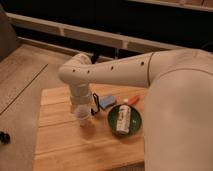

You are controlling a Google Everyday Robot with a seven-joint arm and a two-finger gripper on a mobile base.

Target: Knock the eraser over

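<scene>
The eraser (95, 103) is the flat light-blue block on the wooden table (65, 140), to the right of the white cup (83, 116). My gripper (81, 103) hangs down from the white wrist, right above the cup and just left of the eraser. I cannot tell whether it touches the eraser. The arm reaches in from the right and hides part of the table.
A green bowl (124, 120) with a white bottle lying in it sits right of the cup. An orange-and-white marker (131, 101) lies behind the bowl. The table's left edge drops to the floor. A pale rail runs along the back.
</scene>
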